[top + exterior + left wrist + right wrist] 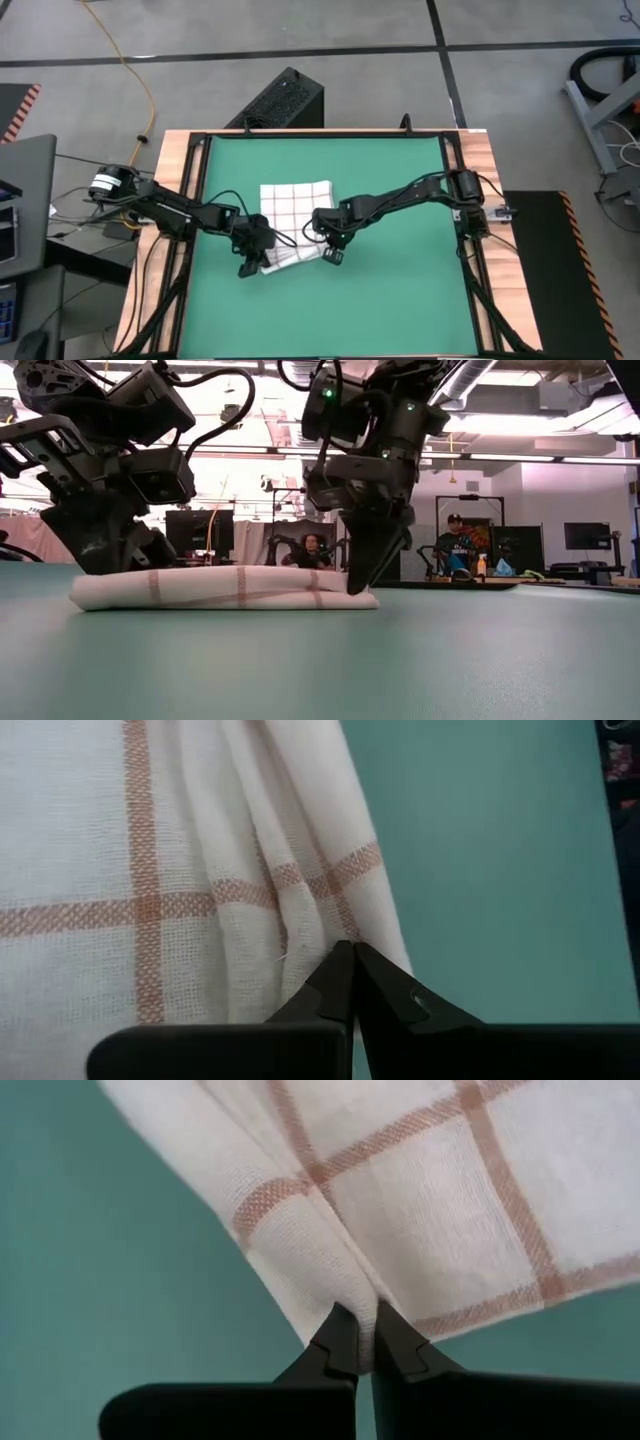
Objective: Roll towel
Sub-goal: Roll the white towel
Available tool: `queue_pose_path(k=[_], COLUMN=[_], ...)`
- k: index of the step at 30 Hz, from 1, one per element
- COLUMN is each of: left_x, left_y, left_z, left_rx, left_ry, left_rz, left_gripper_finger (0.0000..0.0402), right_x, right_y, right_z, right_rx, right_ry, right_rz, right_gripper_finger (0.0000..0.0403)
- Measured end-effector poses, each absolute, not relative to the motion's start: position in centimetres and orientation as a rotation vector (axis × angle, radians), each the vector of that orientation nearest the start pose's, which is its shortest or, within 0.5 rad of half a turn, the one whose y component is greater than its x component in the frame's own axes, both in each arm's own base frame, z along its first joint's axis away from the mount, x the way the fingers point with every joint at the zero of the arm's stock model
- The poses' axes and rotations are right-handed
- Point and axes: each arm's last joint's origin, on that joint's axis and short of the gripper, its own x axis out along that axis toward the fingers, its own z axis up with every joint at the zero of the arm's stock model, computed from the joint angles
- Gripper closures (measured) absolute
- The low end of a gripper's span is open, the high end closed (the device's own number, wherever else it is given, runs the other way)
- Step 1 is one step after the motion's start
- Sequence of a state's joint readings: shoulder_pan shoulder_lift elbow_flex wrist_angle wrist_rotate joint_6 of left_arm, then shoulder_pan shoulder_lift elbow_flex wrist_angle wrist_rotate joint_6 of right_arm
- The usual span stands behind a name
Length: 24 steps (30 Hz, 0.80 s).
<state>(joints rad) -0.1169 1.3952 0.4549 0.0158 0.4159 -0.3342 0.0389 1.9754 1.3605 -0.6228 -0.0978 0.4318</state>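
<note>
The towel [296,203], white with thin red check lines, lies in the middle of the green mat [400,300]. Its far part is flat. Its near part is a low roll [225,588] that runs left to right on the mat. My left gripper [251,264] is shut at the roll's left end. My right gripper [332,254] is shut at the roll's right end, its fingers slanting steeply down [360,582]. In the low view the left fingers reach down to the roll's left end. My left gripper has its shut fingertips [340,970] at the towel's folded edge [318,925] near the roll's left end, slanting down from the left. Pleats in the cloth run together at the tips. No cloth shows between the tips. The towel rests on the mat. My right gripper pinches a folded edge of the towel [362,1302] between its two fingertips, at the roll's right end. Several layers gather into a crease that runs to the tips. The fingers come steeply from above. The cloth lies on the mat, slack.
Bare green mat lies all around the towel, framed by black rails and the wooden table edge [170,190]. A black box [285,100] stands on the floor beyond the far edge. In the low view, people [455,545] sit at desks in the room behind.
</note>
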Motion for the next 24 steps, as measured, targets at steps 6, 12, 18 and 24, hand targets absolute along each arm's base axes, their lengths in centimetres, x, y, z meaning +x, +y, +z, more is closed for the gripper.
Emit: queue_pose_path(k=[6, 12, 18, 24], left_x=[22.4, 22.6, 23.0, 22.1], left_y=[-4.2, -4.3, -5.8, -9.4], left_z=[13.6, 16.4, 21.1, 19.7], left_rx=[-0.579, -0.610, -0.301, 0.123], left_ry=[1.032, 1.050, 0.835, 0.855], left_rz=[-0.437, -0.423, -0.317, -0.236], left_gripper_finger=[0.0401, 0.0401, 0.0401, 0.0402], right_x=[39.0, 39.0, 39.0, 39.1], right_y=[1.2, 1.0, 0.6, 0.6], right_z=[15.5, 15.5, 15.4, 15.4], right_rx=[0.450, 0.454, 0.465, 0.471], right_ry=[1.277, 1.275, 1.277, 1.273], right_rz=[-0.182, -0.193, -0.194, -0.189], right_gripper_finger=[0.0386, 0.0386, 0.0386, 0.0386])
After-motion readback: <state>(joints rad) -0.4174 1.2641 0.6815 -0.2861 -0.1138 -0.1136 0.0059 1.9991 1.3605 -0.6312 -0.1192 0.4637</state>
